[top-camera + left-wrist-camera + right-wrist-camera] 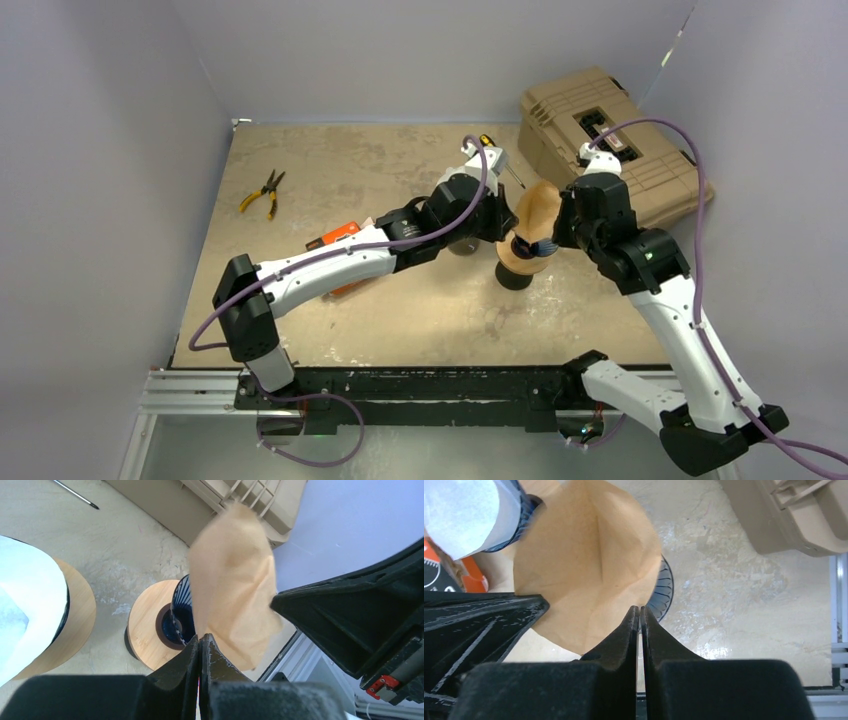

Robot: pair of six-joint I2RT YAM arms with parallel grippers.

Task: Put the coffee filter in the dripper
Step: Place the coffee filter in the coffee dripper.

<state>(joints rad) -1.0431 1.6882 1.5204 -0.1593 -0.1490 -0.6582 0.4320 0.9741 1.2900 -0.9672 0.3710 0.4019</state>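
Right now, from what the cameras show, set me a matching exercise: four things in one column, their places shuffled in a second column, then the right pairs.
Things
1. brown paper coffee filter
2. empty dark blue ribbed dripper on a round wooden stand
3. tan plastic hard case
4. yellow-handled pliers

Places
A. lying on the far left part of the table
B. lifted in the air, just above the dripper
C. in the far right corner
D. standing mid-table, beneath the filter

Pairs: 1-B, 2-D, 3-C, 4-A
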